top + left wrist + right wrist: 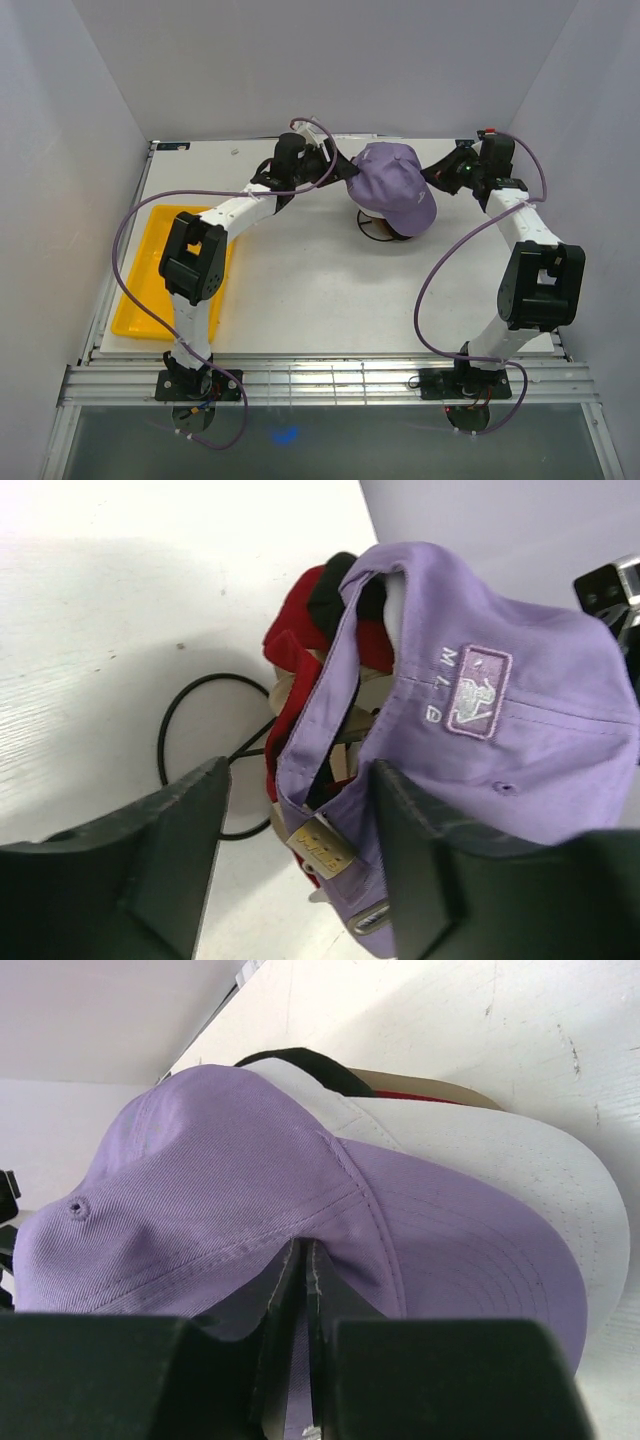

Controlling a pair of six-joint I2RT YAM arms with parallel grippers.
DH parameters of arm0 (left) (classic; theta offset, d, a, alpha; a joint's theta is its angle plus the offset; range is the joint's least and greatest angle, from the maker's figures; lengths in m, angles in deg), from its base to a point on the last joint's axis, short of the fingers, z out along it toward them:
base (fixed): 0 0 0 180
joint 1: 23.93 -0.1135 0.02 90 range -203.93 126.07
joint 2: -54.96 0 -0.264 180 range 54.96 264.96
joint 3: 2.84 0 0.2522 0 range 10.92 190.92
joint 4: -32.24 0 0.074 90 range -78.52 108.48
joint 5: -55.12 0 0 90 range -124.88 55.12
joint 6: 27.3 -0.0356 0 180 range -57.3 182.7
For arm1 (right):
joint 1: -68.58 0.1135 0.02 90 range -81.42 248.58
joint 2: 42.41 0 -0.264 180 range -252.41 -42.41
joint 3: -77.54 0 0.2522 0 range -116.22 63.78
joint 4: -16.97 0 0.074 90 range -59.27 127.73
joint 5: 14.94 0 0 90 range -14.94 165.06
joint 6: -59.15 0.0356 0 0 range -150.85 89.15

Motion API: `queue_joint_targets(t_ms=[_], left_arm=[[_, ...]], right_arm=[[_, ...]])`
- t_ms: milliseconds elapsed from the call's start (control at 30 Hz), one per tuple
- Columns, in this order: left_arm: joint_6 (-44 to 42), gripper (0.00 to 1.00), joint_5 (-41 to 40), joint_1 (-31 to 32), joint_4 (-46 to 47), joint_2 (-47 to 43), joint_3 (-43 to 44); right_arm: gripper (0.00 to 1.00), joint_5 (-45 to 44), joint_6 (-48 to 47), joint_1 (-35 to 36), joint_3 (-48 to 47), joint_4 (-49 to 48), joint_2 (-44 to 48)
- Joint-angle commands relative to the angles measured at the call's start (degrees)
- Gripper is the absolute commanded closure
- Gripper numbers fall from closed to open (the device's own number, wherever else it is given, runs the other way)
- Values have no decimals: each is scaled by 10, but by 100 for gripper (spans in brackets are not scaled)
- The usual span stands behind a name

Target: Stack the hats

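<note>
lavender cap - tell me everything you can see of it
The lavender cap is soft stitched twill-like fabric, with a top button, a purple patch beside white MLB letters at the back and a back strap with a brass buckle. It sits topmost on the other caps, its brim over the white brim. The right gripper pinches its side; the open left gripper straddles its strap.

**Caps piled at the table's far middle**

The top cap [392, 185] sits over the other caps [292, 605], which nest under it. The pile rests on the wire stand [160, 742] at the far middle of the table [320, 300]. The left gripper [338, 166] lies just left of the pile, at the top cap's rear strap. The right gripper [435, 182] lies just right, where brim meets crown. The tray [135, 300] lies along the table's left side, well apart, partly under the left arm.
</note>
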State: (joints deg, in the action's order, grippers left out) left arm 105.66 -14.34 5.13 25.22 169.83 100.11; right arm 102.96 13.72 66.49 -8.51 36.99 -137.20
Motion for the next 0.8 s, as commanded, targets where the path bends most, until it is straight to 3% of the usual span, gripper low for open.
queue_joint_targets(t_ms=[0,33,167,533,767], left_arm=[[-35,27,-17,1,-59,-28,34],[-38,21,-19,0,-65,-38,40],[-53,12,-30,-2,-90,-63,57],[-70,9,-37,-15,-124,-129,67],[-93,8,-34,-16,-178,-182,80]], right_arm=[[87,10,-5,2,-6,29,14],[87,8,-5,1,-12,32,16],[84,7,-5,-5,-44,50,22],[59,9,0,-39,-62,82,50],[35,9,-28,-57,-58,116,107]])
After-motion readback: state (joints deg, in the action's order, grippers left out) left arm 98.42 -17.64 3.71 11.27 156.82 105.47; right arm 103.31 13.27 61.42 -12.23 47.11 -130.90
